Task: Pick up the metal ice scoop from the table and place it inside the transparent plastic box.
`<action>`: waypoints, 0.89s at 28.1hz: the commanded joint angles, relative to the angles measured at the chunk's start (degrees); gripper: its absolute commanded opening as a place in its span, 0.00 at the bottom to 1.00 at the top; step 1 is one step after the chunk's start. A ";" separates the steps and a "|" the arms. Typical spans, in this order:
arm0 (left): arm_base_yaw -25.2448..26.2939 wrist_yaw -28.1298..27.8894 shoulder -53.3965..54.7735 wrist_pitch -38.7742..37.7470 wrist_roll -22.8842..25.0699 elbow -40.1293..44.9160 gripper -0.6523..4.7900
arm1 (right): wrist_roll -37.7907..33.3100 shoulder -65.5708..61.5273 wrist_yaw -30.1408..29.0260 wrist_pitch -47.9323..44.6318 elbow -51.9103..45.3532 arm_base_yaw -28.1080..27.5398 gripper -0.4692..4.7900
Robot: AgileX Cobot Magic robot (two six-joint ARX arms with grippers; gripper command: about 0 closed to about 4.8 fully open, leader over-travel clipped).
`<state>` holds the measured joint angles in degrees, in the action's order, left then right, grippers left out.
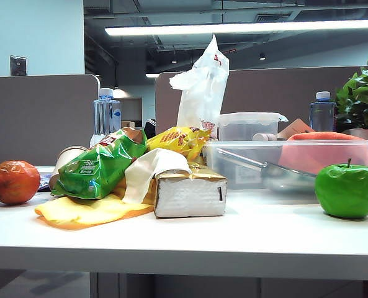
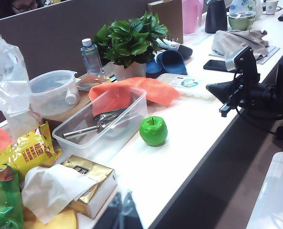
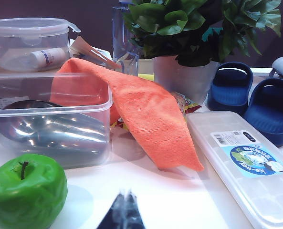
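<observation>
The metal ice scoop (image 2: 99, 122) lies inside the transparent plastic box (image 2: 127, 128) on the white tabletop (image 2: 198, 124), handle toward one short end. An orange cloth (image 3: 146, 114) drapes over the box's far rim. Behind stands a smaller lidded container (image 3: 26, 45) holding a small white bottle (image 3: 45, 57). A green apple (image 2: 153, 130) sits just beside the box. The left hand (image 2: 123, 210) and right hand (image 3: 124, 212) each show fingers pressed together, holding nothing, above the tabletop.
</observation>
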<state>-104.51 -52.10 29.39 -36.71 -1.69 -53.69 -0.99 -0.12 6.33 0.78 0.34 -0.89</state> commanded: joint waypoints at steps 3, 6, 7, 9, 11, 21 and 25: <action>5.60 -0.07 0.00 0.20 2.10 0.79 0.11 | -0.04 -0.04 0.04 -1.01 0.11 0.02 0.09; 19.17 6.71 0.11 3.37 2.03 4.96 0.11 | -0.04 -0.04 0.04 -1.01 0.11 0.02 0.09; 24.57 10.82 -0.11 5.25 2.16 6.97 0.11 | -0.04 -0.04 0.04 -1.01 0.11 0.02 0.09; 37.40 22.64 -1.18 10.43 2.12 12.13 0.11 | -0.04 -0.04 0.04 -1.03 0.11 0.02 0.09; 50.12 36.52 -2.60 16.31 1.88 17.25 0.11 | -0.04 -0.04 0.02 -0.98 0.11 0.04 0.09; 85.96 57.90 -17.18 31.67 -2.75 35.87 0.11 | -0.04 -0.04 0.28 -0.81 0.11 0.02 0.09; 89.61 55.39 -22.73 31.74 -1.60 40.44 0.11 | -0.04 -0.04 0.00 -0.85 0.11 -0.17 0.09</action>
<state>-15.97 4.69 8.21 -5.87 -4.32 -14.37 -0.99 -0.12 6.31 0.80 0.34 -1.06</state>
